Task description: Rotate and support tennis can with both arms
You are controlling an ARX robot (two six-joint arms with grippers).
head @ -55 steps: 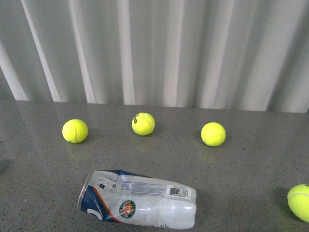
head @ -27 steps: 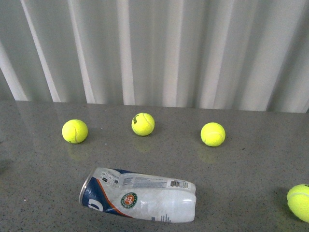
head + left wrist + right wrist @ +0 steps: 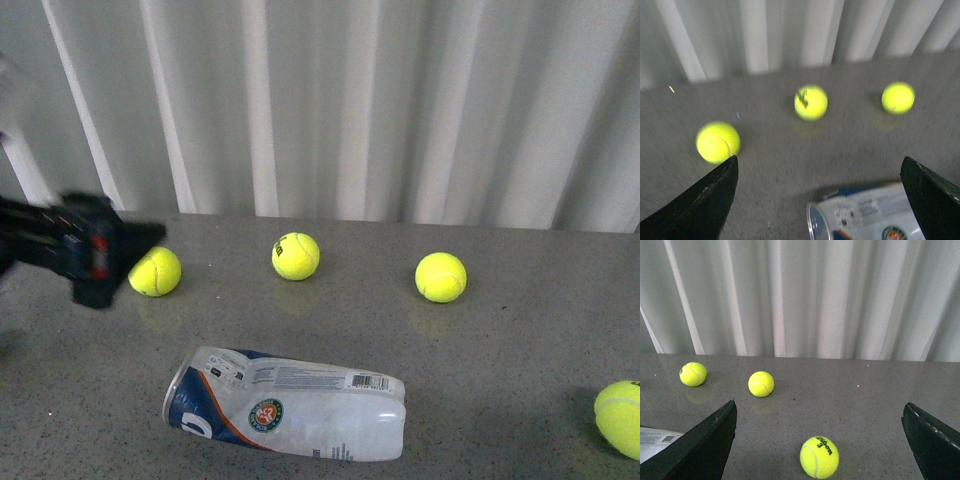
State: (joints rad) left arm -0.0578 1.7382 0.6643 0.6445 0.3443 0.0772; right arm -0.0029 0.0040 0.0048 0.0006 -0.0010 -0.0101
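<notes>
The tennis can (image 3: 285, 417) lies on its side on the grey table near the front, its silver rim to the left and its blue, white and orange label up. It also shows in the left wrist view (image 3: 865, 215), and a corner of it shows in the right wrist view (image 3: 655, 442). My left arm (image 3: 75, 250) comes in blurred from the left, above the table beside the left ball. My left gripper (image 3: 820, 200) is open, with nothing between its wide jaws. My right gripper (image 3: 820, 440) is open and empty over a ball; it is out of the front view.
Three yellow tennis balls sit in a row behind the can: left (image 3: 155, 271), middle (image 3: 296, 256), right (image 3: 441, 277). Another ball (image 3: 620, 418) lies at the right edge and shows in the right wrist view (image 3: 819, 457). A white pleated curtain (image 3: 340, 100) closes the back.
My left arm has come into the front view from the left. The can has rolled slightly, its round logo shifting a little. The balls stay put.
</notes>
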